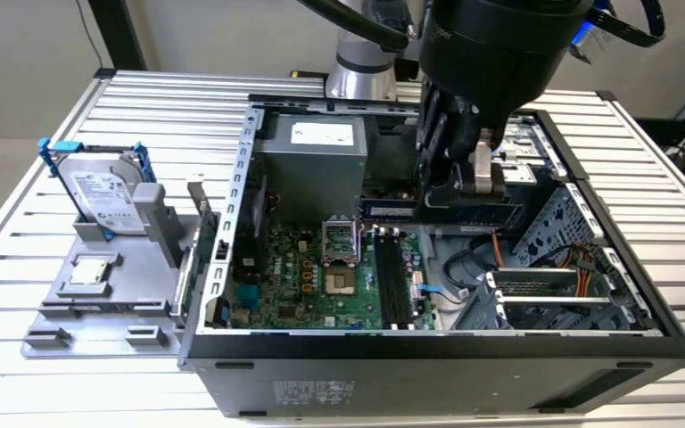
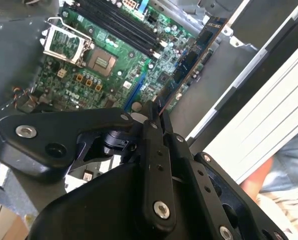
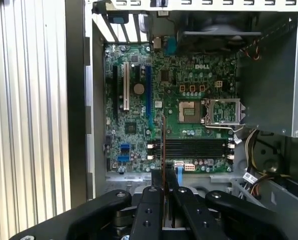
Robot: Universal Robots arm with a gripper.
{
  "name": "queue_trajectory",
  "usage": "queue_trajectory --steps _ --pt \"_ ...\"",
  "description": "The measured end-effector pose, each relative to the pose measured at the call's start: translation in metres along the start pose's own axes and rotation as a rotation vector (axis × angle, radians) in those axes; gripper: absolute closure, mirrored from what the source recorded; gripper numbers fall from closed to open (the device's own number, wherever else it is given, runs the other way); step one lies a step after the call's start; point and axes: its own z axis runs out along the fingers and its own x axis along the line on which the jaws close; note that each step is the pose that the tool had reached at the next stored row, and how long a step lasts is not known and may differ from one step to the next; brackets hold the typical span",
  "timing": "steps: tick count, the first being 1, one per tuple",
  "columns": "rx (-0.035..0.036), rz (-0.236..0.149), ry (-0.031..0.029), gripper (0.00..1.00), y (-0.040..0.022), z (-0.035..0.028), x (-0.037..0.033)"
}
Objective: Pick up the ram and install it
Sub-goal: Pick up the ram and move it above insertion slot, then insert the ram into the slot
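Note:
My gripper (image 1: 469, 198) hangs inside the open computer case (image 1: 438, 348), shut on the ram (image 1: 438, 211). The ram is a long dark bluish stick held level above the motherboard (image 1: 307, 285). In the first wrist view the ram (image 3: 164, 145) shows edge-on as a thin line rising from between the fingers (image 3: 150, 200), over the board near the black memory slots (image 3: 194, 148). In the second wrist view the ram (image 2: 189, 60) sticks out past the gripper (image 2: 156, 112). The black memory slots (image 1: 392, 276) lie below and towards the exterior view's left of the held stick.
A grey holder (image 1: 81, 308) at the exterior view's left carries a silver hard drive (image 1: 104, 196) in a blue frame and a small square processor chip (image 1: 90, 272). Inside the case are a grey power supply (image 1: 313, 156), an open processor socket (image 1: 339, 254) and a drive cage (image 1: 557, 290).

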Motion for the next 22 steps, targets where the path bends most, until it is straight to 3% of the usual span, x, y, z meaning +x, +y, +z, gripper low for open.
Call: queue_trajectory --steps 11,22 --pt "-0.0001 0.000 0.0000 1.00 -0.0019 -0.0001 -0.0027" --pt "0.0000 0.000 0.0003 1.00 -0.0022 -0.0003 -0.0440"
